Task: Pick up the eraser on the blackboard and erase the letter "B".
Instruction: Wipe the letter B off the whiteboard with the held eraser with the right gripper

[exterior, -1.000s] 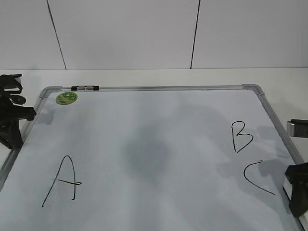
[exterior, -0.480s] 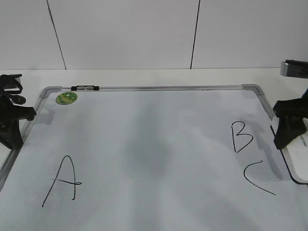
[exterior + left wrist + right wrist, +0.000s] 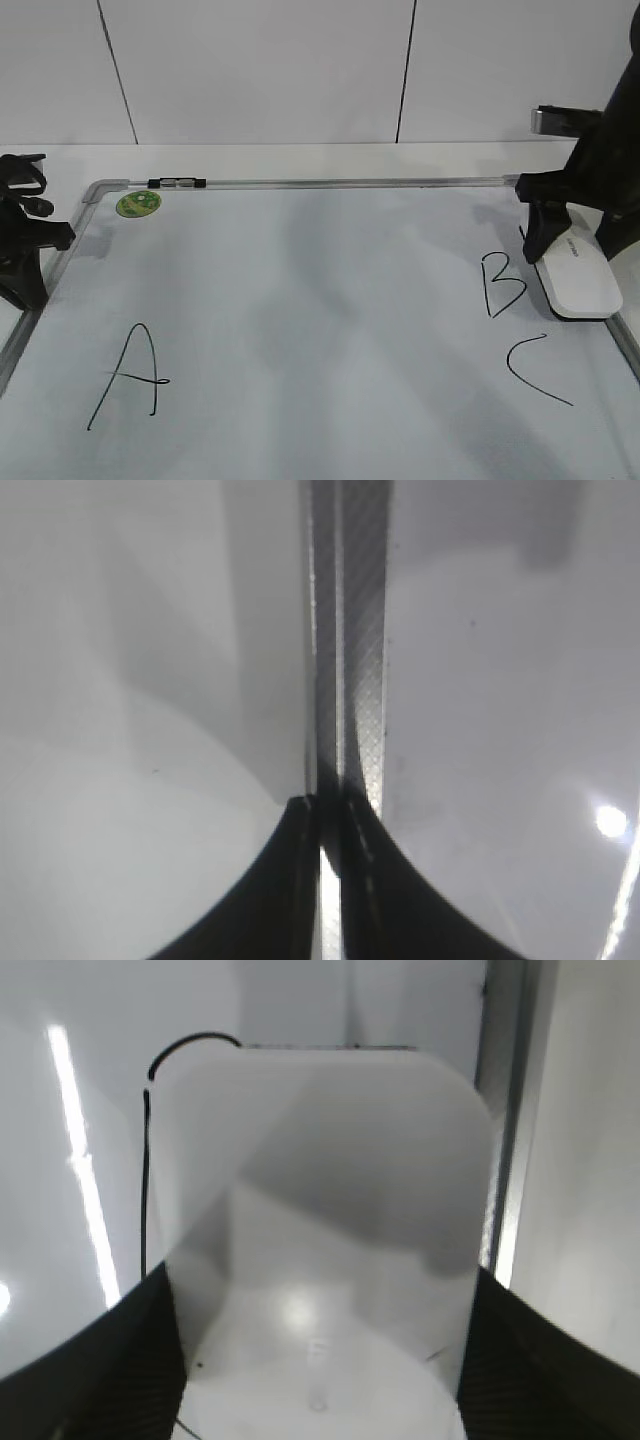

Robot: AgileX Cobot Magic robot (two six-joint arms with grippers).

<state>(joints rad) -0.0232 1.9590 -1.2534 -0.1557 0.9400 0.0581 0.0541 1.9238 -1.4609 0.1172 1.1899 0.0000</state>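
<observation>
White plastic, the eraser (image 3: 577, 274) is held over the blackboard (image 3: 300, 300) by its right frame, just right of the "B" (image 3: 501, 284). The right claw (image 3: 570, 243), low at the near right corner a second ago, has swung up and forward with the eraser, gripped by its far end; the right wrist view shows a finger down each long side, clamped on the eraser. The eraser is already picked up. The left claw (image 3: 330, 880) sits closed over the left frame.

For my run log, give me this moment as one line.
right gripper: holding eraser | eraser: held over blackboard | letter B: intact | left gripper: shut
</observation>
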